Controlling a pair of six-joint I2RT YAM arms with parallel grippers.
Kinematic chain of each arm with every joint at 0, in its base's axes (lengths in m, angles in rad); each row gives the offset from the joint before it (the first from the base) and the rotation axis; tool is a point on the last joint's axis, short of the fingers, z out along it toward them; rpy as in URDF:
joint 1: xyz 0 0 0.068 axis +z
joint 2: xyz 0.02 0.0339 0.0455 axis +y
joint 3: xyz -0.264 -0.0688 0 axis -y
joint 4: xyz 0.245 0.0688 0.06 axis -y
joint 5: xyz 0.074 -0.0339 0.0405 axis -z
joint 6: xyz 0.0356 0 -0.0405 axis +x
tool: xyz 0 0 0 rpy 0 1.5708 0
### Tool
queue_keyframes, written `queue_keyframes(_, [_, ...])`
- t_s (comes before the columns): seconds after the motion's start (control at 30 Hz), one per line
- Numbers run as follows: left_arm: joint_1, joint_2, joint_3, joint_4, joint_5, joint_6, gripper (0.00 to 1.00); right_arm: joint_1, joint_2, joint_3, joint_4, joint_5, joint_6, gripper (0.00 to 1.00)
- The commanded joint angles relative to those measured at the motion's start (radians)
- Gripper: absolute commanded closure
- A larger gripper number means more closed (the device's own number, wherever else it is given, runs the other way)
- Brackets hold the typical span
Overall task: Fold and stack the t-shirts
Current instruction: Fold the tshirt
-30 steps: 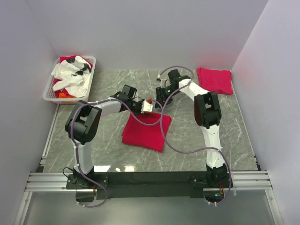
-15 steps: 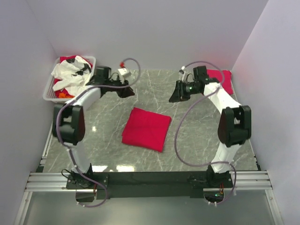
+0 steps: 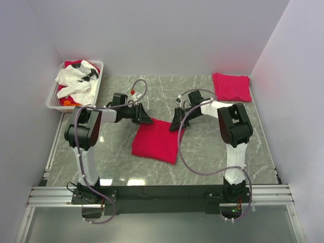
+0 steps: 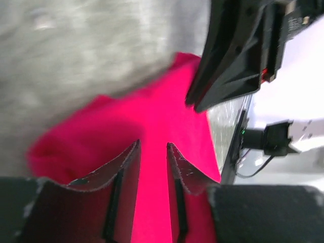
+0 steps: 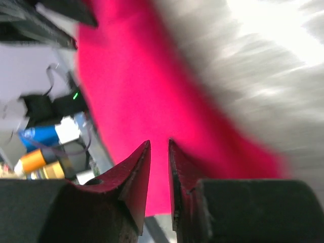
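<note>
— Crimson folded t-shirt [image 3: 158, 144], flat on the marble-look table [image 3: 212, 147] midway between the arms; why both tools at its far edge?
— Probably to take the two far corners together; left gripper [image 3: 145, 118] low at the far-left corner, right gripper [image 3: 174, 124] at the far-right one, tips turned toward each other across the hem.
— Clamped on cloth?
— Not by the look of it; left fingers [image 4: 124, 172] parted by a narrow slot, red fabric showing through and beyond, nothing pinched; same with the right fingers [image 5: 135, 172], slightly apart over the shirt.
— And the stack?
— Likely meant for the far-right corner, with a second folded t-shirt [image 3: 231, 87] lying there, well apart; hence a two-corner hold, to carry this one over without undoing the fold.
— More to do?
— Seemingly; white cloth [image 3: 76, 83] over something red, heaped in the white basket [image 3: 53, 98] at far left.
</note>
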Motion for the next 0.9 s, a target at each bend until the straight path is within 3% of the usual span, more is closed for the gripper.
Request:
queue_keyframes(0.0, [0.01, 0.106, 0.082, 0.135, -0.014, -0.152, 0.68, -0.046, 0.087, 0.115, 0.031, 0.082, 0.019, 0.73])
queue_keyframes(0.2, [0.056, 0.216, 0.177, 0.086, -0.064, -0.169, 0.71, -0.087, 0.261, 0.378, -0.057, 0.153, 0.036, 0.76])
queue_keyframes(0.37, [0.089, 0.136, 0.195, 0.087, -0.032, -0.128, 0.7, -0.086, 0.239, 0.492, -0.083, 0.107, 0.006, 0.75])
queue_keyframes(0.43, [0.089, 0.08, 0.192, 0.035, -0.029, -0.052, 0.68, -0.084, 0.137, 0.422, -0.056, 0.09, 0.006, 0.73])
queue_keyframes(0.5, [0.089, -0.022, 0.151, 0.07, -0.011, -0.065, 0.67, -0.08, 0.012, 0.352, -0.014, 0.047, 0.028, 0.7])
queue_keyframes(0.63, [0.056, -0.144, -0.016, 0.109, 0.032, -0.134, 0.66, -0.034, -0.185, 0.007, 0.212, -0.042, 0.177, 0.66])
queue_keyframes(0.73, [-0.013, -0.164, -0.091, 0.121, 0.035, -0.146, 0.66, 0.035, -0.23, -0.151, 0.376, -0.063, 0.285, 0.6])
queue_keyframes(0.87, [-0.052, -0.089, -0.137, 0.169, 0.032, -0.209, 0.66, 0.087, -0.144, -0.167, 0.379, -0.073, 0.28, 0.58])
